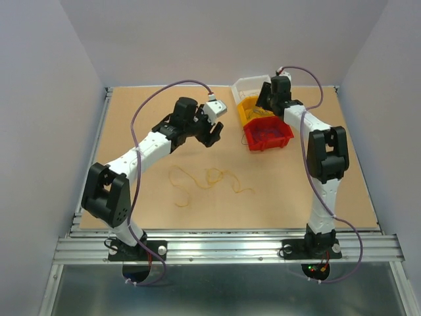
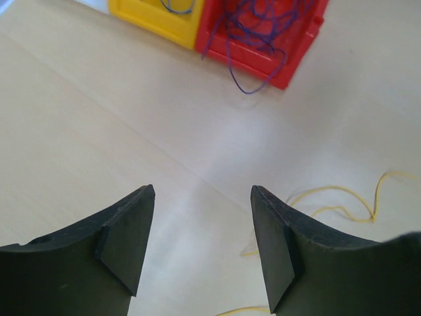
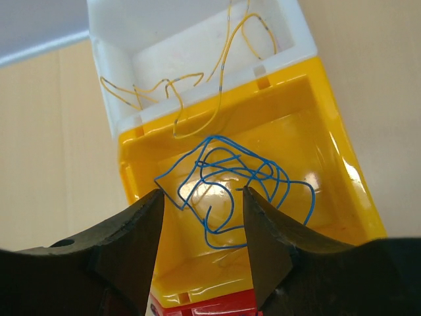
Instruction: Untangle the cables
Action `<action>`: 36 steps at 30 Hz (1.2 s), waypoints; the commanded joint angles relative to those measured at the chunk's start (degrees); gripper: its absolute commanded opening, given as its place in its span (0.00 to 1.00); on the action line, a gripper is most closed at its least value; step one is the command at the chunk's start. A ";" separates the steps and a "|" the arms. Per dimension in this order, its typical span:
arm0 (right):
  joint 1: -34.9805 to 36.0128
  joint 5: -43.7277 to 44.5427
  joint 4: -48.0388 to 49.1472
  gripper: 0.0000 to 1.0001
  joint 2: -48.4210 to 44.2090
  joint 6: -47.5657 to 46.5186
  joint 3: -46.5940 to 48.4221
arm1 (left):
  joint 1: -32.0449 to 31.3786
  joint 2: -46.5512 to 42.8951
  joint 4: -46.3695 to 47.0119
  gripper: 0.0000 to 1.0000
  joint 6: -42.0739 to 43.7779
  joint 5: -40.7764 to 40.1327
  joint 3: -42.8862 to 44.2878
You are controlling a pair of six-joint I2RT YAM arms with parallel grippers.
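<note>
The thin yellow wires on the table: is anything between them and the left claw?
Nothing visible. The open left gripper hangs over bare tabletop; the thin yellow wires lie loose on it toward the near edge, the red plastic bin off to one side.

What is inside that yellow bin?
A loose tangle of thin blue wire lies in the yellow bin. The right gripper, hovering above, hides part of the bin.

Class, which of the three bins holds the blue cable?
The middle, yellow bin: the blue cable lies coiled inside. The white bin holds a yellow cable, the red bin a purple cable.
</note>
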 commanded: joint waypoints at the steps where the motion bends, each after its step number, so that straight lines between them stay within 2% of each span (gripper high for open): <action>1: 0.29 -4.40 1.34 0.57 1.46 -6.67 0.74 | -2.05 0.34 -3.94 0.72 8.34 -1.41 -2.04; 7: 1.08 -4.49 -2.16 0.57 1.82 -8.61 0.40 | -7.41 2.27 -7.10 0.72 13.00 -1.67 -4.33; 11: 1.26 -4.31 -2.70 0.57 -1.95 -9.05 -5.92 | -11.27 5.08 -10.26 0.70 14.23 -3.34 -4.50; 20: 2.14 -3.89 -9.03 0.58 -5.39 -10.54 -8.48 | -12.33 6.32 -13.87 0.68 16.16 -0.09 -6.35; 32: 3.19 -1.85 -6.66 0.58 -18.56 -9.40 -17.09 | -13.74 10.97 -14.14 0.59 15.82 -0.61 -5.82; 34: 3.20 -0.80 -5.00 0.59 -23.11 -8.96 -20.32 | -13.74 12.11 -14.23 0.45 15.46 -0.35 -5.12; 35: 3.20 0.07 -4.29 0.60 -24.80 -8.70 -21.57 | -13.74 13.08 -14.40 0.26 15.37 -0.35 -4.42; 36: 3.20 0.43 -3.59 0.60 -26.73 -8.43 -22.97 | -13.74 13.26 -14.66 0.14 15.37 -0.26 -4.07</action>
